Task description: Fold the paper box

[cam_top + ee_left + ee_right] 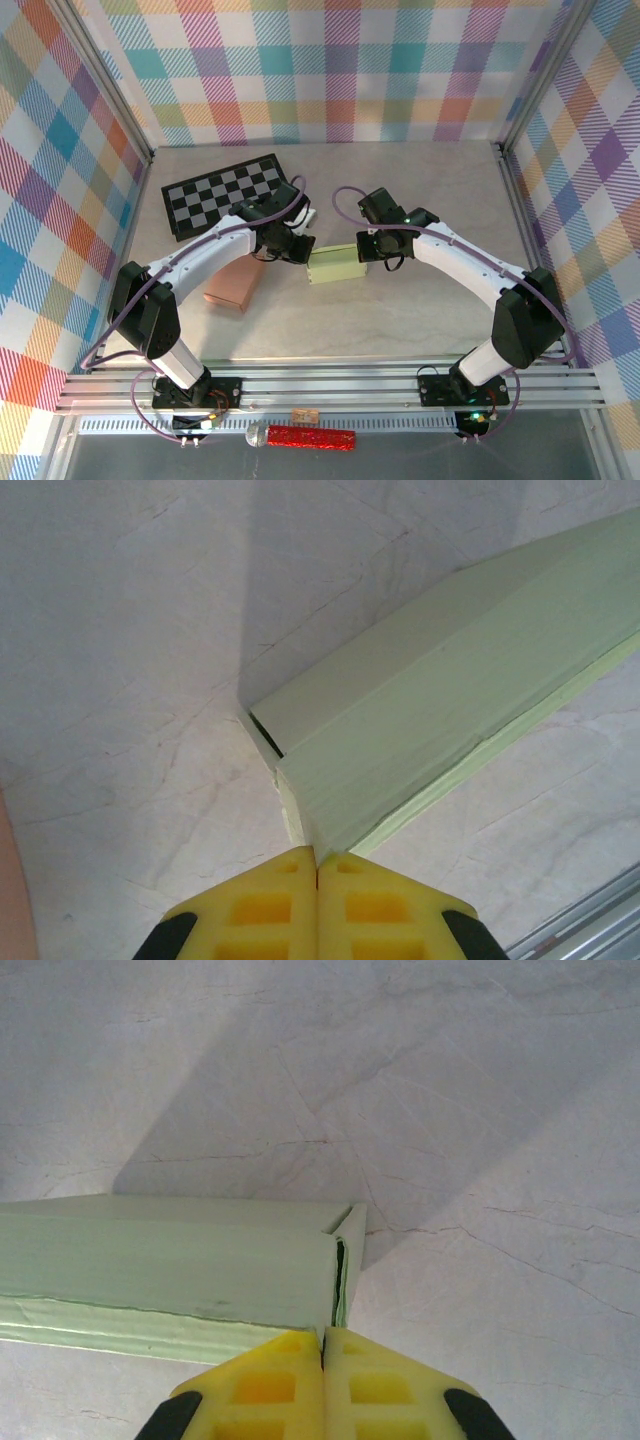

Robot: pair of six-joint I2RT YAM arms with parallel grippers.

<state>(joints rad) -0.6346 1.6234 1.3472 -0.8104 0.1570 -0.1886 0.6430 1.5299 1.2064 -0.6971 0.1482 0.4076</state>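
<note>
Lengthwise, matte green paper box [336, 264] between left hand [317, 856] and right hand [323, 1338], both pressed-together.

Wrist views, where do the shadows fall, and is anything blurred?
Left wrist: a broad soft shadow lies on the table beyond the green box; right wrist: the same, stretching up and right; both sharp enough, no glare.

The right gripper [322, 1385] had its yellow fingers [265, 1388] pressed together at the open end of the pale green paper box [170, 1260], perhaps touching it, on the marbled table [470, 1110].
</note>
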